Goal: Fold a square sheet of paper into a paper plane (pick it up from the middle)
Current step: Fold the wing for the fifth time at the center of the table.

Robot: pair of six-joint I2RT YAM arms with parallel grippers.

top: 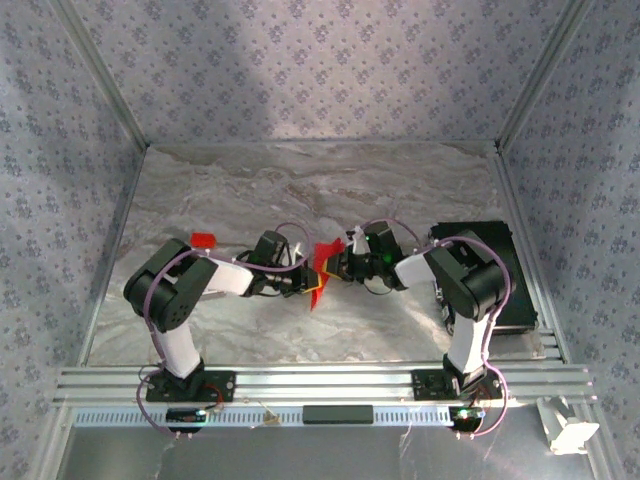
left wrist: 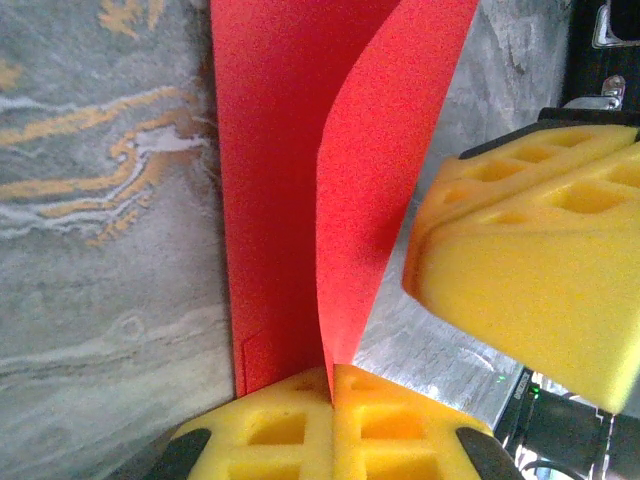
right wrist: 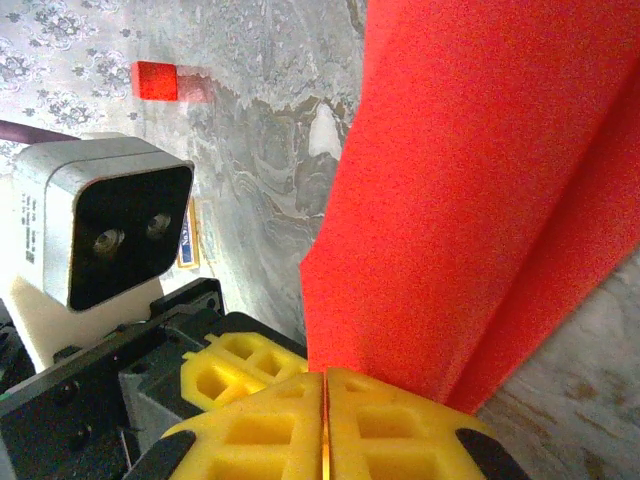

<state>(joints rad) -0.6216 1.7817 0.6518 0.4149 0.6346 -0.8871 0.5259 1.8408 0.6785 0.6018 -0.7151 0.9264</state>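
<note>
Top view: both arms reach inward and meet over the middle of the marbled worktop (top: 400, 180), with the square sheet of paper (top: 323, 258) between them. Left gripper (left wrist: 331, 385): yellow foam jaws pressed together, pinching one edge of the red sheet; from the pinch two layers of paper rise, one curling away from the other as a loose flap. Right gripper (right wrist: 325, 385): jaws slightly open at the sheet (right wrist: 470, 170), which stands up from them in a broad red fold. In the left wrist view the right gripper's fingers (left wrist: 540, 270) sit just beside the paper (left wrist: 290, 150), to its right. In the right wrist view the left arm's wrist camera (right wrist: 100, 230) and one yellow finger (right wrist: 230, 365) lie close on the left of the sheet. Cannot tell whether the sheet's lower edge touches the worktop. Small red piece (top: 203, 240) lies on the worktop beyond the left arm, well apart from the sheet. Black box (top: 490, 265) sits at the right edge, behind the right arm.
</note>
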